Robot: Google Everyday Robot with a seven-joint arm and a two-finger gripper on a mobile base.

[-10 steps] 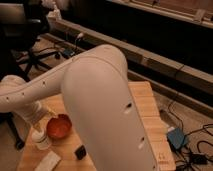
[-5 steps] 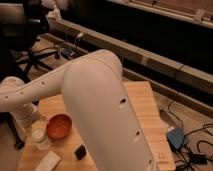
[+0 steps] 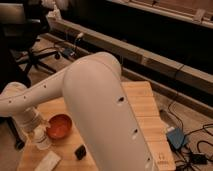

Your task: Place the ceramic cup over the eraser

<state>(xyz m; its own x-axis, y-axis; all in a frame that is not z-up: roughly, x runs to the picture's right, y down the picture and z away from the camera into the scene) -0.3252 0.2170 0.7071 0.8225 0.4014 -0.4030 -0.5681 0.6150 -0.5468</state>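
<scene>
Hand: the hand (image 3: 34, 127) hung low at the left end of the table, just left of the red bowl, with its tip right at the ceramic cup; whether it gripped the cup or stood wide around it could not be told.
Ceramic cup: the ceramic cup (image 3: 42, 140) was a small white cylinder at the hand's tip, close to the table's left front part, just beside the bowl's left rim; whether it rested on the wood could not be told.
Eraser: the eraser (image 3: 80, 152) was a small black block lying uncovered on the table, right of the cup and apart from it, in front of the bowl.
Red bowl: the red bowl (image 3: 59, 126) sat upright between cup and eraser, a little further back.
Pale slab: the pale slab (image 3: 48, 161) lay flat near the front edge, in front of the cup.
Table: the table (image 3: 142, 102) had a light wooden top.
Arm: the white arm (image 3: 100, 110) filled the foreground and hid much of the tabletop.
Floor: a blue box (image 3: 176, 137) and dark cables (image 3: 197, 160) lay right of the table; an office chair (image 3: 35, 57) stood behind on the left.
</scene>
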